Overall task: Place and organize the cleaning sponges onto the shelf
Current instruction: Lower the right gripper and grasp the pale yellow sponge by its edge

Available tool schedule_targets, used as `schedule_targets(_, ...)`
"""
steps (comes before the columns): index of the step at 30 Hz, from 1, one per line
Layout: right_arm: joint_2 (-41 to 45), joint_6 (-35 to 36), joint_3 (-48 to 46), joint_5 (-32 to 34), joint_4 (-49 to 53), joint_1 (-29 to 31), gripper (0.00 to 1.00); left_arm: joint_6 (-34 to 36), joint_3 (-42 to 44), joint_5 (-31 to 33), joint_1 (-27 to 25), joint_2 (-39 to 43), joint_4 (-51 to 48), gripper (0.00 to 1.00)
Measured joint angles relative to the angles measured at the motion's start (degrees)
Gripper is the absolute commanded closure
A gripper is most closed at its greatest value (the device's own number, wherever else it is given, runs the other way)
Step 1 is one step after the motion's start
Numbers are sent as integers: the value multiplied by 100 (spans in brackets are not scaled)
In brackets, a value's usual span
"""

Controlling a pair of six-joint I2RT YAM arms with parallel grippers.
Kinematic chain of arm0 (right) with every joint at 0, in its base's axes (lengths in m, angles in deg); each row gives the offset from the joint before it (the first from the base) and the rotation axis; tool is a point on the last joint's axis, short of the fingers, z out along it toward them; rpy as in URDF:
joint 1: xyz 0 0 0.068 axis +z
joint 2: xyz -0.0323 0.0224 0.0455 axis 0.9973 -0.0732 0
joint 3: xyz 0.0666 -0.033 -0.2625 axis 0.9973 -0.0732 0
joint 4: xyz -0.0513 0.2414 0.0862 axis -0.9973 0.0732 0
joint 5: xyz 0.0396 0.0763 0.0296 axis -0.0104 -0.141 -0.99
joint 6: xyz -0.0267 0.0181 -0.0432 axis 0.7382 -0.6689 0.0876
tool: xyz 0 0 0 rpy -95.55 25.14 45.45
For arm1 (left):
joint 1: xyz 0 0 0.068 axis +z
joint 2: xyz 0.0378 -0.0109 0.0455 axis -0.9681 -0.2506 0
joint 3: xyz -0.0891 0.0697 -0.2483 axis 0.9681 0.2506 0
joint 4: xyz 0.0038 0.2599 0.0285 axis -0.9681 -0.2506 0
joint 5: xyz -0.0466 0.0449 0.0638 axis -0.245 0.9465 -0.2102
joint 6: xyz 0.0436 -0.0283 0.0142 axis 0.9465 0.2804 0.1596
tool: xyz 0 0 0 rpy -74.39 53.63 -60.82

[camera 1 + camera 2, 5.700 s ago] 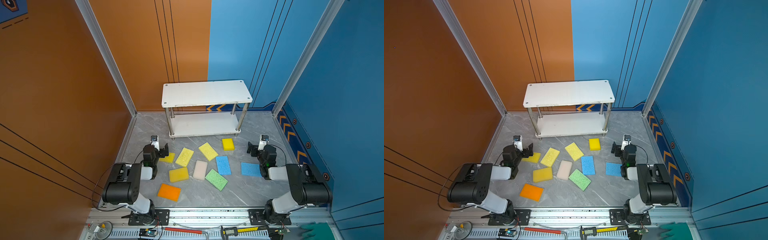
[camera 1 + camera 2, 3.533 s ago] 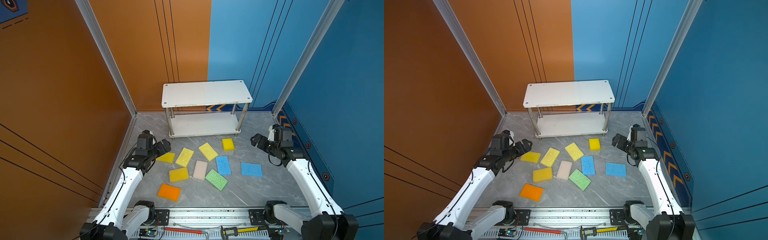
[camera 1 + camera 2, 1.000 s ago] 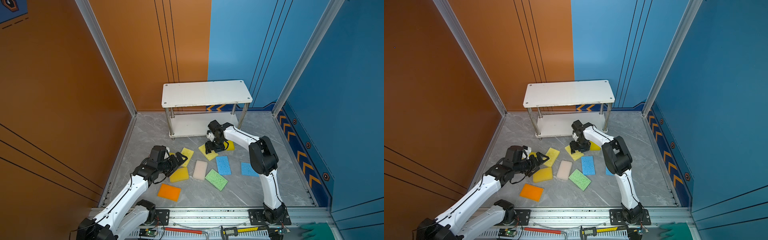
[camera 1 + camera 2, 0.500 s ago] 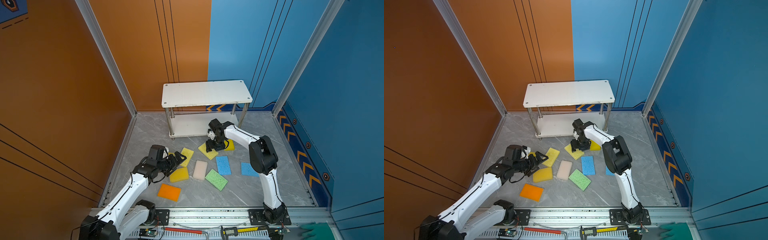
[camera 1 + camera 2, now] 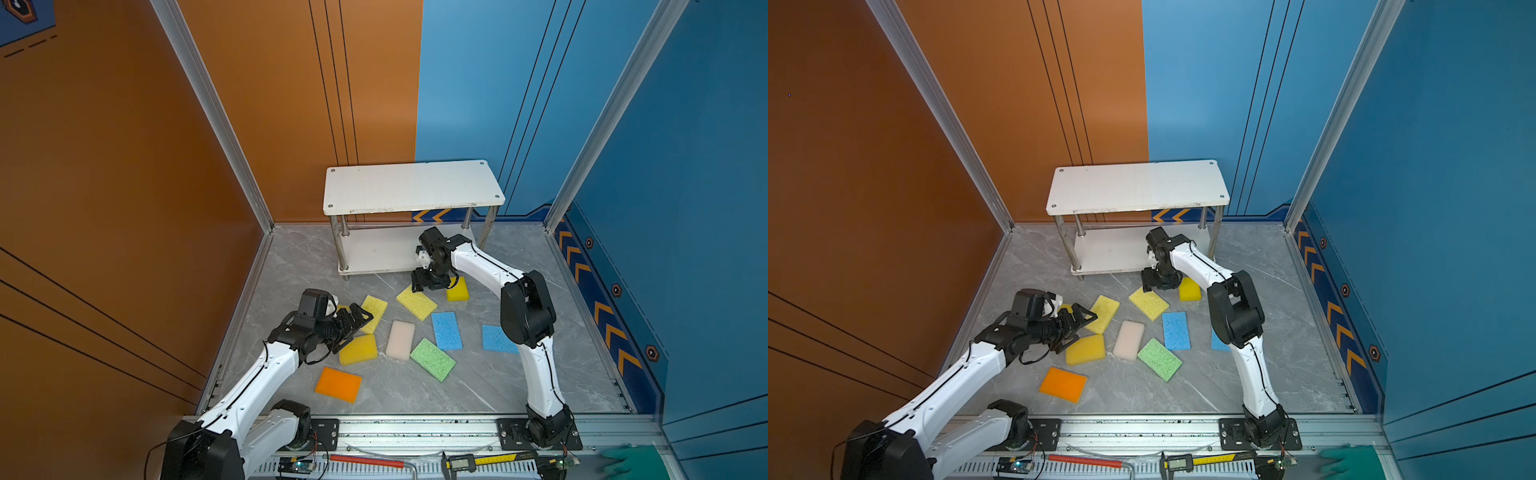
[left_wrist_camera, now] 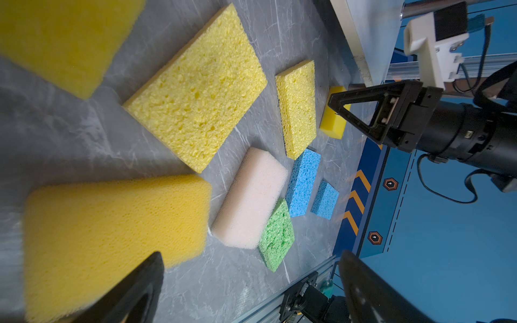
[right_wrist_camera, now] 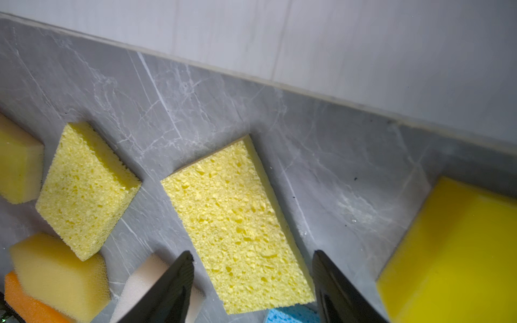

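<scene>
Likely light and squashy, the pale-yellow porous foam sponge [image 7: 235, 212] lies on the floor [image 7: 195, 112] before the white two-tier shelf [image 5: 411, 191] under the right gripper's [image 7: 251, 254] part-open, empty jaws (pinch its long edges); the left gripper [image 6: 251, 254] gapes empty.

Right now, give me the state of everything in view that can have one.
left gripper, open, holding nothing.
right gripper, open, jaws straddling the porous yellow sponge.
porous yellow sponge, flat on the floor, not gripped.
shelf, upright, no sponge visible on either board.
orange sponge, flat on the floor.
green sponge, flat on the floor.
</scene>
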Motion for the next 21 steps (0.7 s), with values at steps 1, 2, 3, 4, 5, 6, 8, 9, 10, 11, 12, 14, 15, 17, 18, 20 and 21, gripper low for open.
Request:
schedule_targets(1, -44, 15, 2, -4, 0, -22, 32, 0, 0, -11, 15, 0, 0, 2)
schedule_targets(2, -85, 22, 2, -17, 2, -42, 32, 0, 0, -20, 24, 0, 0, 2)
schedule_targets(3, -131, 31, 2, -22, 0, -63, 33, 0, -2, -28, 35, -11, 0, 2)
schedule_targets(4, -175, 39, 2, -37, 2, -81, 33, 2, -4, -31, 35, -26, 2, 2)
schedule_targets(5, -210, 42, 2, -50, 2, -94, 34, 15, -9, -33, 42, -46, 0, 2)
schedule_targets(6, -240, 42, 2, -66, 4, -107, 34, 22, -15, -44, 52, -76, 0, 2)
schedule_targets(8, -275, 61, 2, -138, 7, -120, 35, 44, -37, -55, 72, -131, 0, 2)
schedule_targets(9, -282, 72, 2, -170, 7, -118, 36, 57, -50, -59, 79, -164, 0, 2)
schedule_targets(10, -284, 83, 2, -199, 7, -116, 37, 59, -63, -72, 83, -186, 0, 2)
schedule_targets(11, -284, 90, 2, -221, 7, -107, 38, 61, -72, -76, 83, -205, 2, 2)
schedule_targets(12, -284, 101, 2, -256, 7, -98, 38, 61, -79, -79, 83, -223, 2, 2)
schedule_targets(14, -286, 111, 2, -306, 7, -76, 39, 63, -87, -98, 90, -249, 0, 2)
schedule_targets(15, -286, 122, 2, -317, 7, -63, 39, 66, -96, -109, 92, -262, 0, 2)
schedule_targets(17, -286, 129, 2, -321, 7, -42, 39, 81, -109, -122, 92, -267, 0, 2)
schedule_targets(18, -289, 136, 2, -319, 7, -37, 40, 85, -114, -133, 92, -264, 2, 2)
schedule_targets(20, -293, 146, 0, -317, 7, -31, 42, 85, -114, -138, 92, -264, 0, 2)
schedule_targets(21, -293, 149, -4, -317, 7, -28, 42, 83, -114, -138, 92, -264, 2, 2)
